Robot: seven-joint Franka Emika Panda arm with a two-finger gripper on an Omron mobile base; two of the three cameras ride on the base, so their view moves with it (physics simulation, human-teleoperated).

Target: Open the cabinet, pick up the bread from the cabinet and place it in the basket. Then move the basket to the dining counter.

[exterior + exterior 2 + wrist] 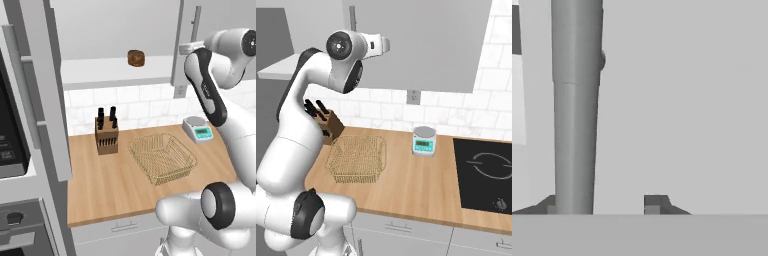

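The cabinet's left door (45, 90) stands swung open, and the bread (136, 58), a small dark-brown bun, sits on the white shelf inside. The right door (212, 30) is closed. My gripper (186, 48) is up at that door's silver bar handle (576, 125). In the hand view the gripper (602, 206) is open: the handle stands between the fingertips, against the left one and well apart from the right one. The golden wire basket (162, 157) rests empty on the wooden counter below, also seen in the right base view as the basket (356, 159). The dining counter is out of view.
A knife block (106, 132) stands left of the basket, and a small kitchen scale (424, 141) sits to its right by the tiled wall. A black cooktop (483, 167) lies at the far right. A dark oven column (10, 150) fills the left edge.
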